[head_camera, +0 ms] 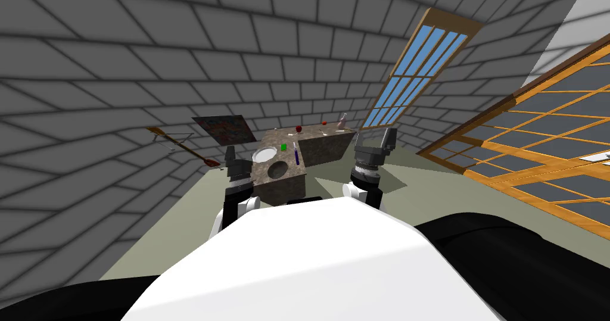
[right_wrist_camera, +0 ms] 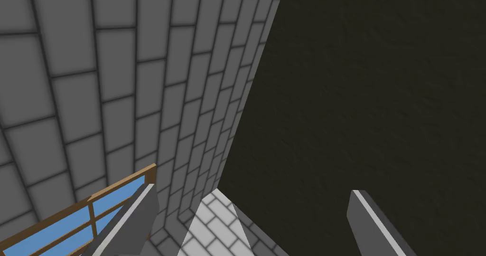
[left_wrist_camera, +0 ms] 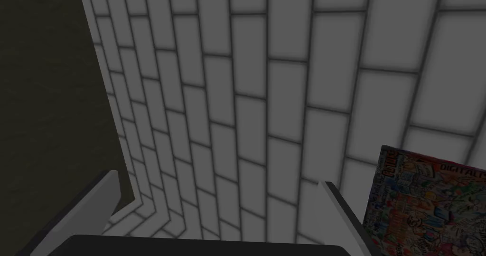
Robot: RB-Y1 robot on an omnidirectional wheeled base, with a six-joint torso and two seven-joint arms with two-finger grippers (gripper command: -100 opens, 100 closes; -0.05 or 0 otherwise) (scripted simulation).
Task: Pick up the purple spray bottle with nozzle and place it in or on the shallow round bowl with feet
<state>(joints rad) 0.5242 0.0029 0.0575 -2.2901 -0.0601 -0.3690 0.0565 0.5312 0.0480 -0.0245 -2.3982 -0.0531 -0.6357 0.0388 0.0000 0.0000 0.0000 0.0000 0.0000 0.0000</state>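
Leftmost, the left gripper (left_wrist_camera: 218, 205) hangs beside the mottled counter (head_camera: 324, 143), fingers spread. On it sit a white round dish (head_camera: 265, 154), a brown round dish (head_camera: 278, 169), then the purple spray bottle (head_camera: 296, 155). Rightmost, the right gripper (right_wrist_camera: 256, 215) is likewise spread.

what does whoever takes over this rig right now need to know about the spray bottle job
Grippers: left gripper fingers open, empty, raised beside the counter. The right gripper has fingers open, empty, raised at the counter's other side.
Things: purple spray bottle is on the counter next to a green block. A white round dish and a brown round dish sit close by; I cannot tell which has feet.
Done: nothing.
Left: reach, grasp the bottle, put it in the bowl.
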